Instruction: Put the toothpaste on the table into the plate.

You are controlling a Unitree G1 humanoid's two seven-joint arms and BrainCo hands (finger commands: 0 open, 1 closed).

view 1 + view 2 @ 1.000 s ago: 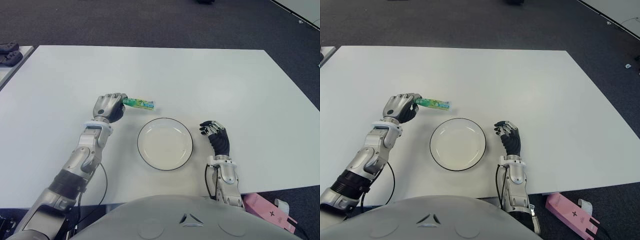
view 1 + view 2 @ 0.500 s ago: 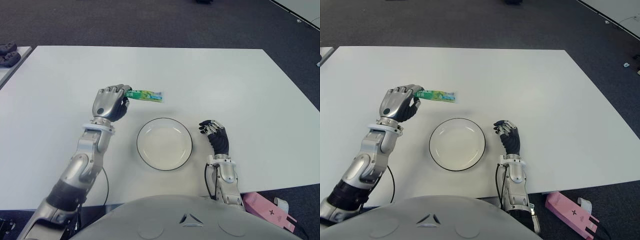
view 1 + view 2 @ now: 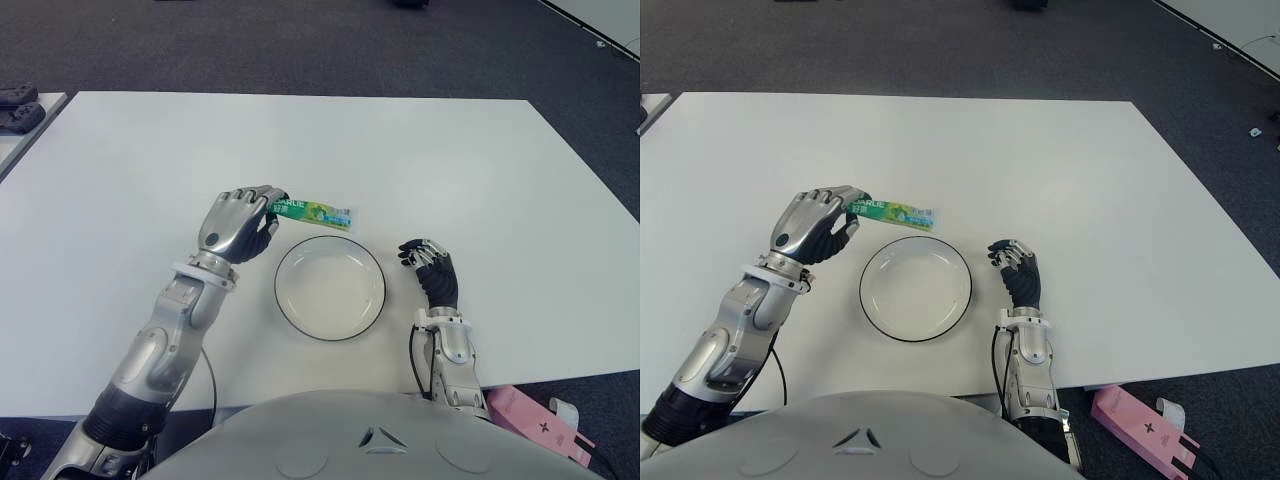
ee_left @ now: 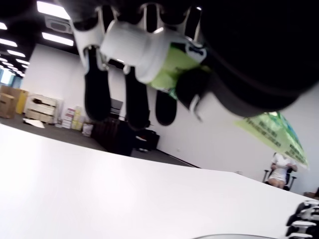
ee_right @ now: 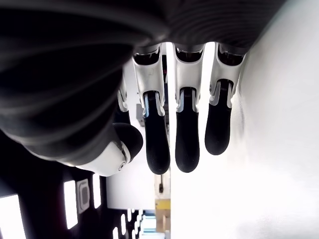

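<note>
My left hand (image 3: pixel 243 221) is shut on the cap end of a green toothpaste tube (image 3: pixel 318 212), held level above the table just left of and behind the plate. The tube's free end reaches over the plate's far rim. In the left wrist view the white cap and green body of the toothpaste tube (image 4: pixel 149 54) sit clamped between the curled fingers. The white plate (image 3: pixel 297 300) with a dark rim lies on the table in front of me, with nothing in it. My right hand (image 3: pixel 432 275) shows to the right of the plate, fingers relaxed and holding nothing.
The white table (image 3: pixel 420 160) stretches wide behind and to both sides of the plate. A pink box (image 3: pixel 535 420) lies on the floor past the table's near right edge. Dark objects (image 3: pixel 18 105) sit on another surface at the far left.
My left hand has carried the toothpaste rightward and nearer, from the table left of the plate to the plate's far-left rim. The right hand has not moved.
</note>
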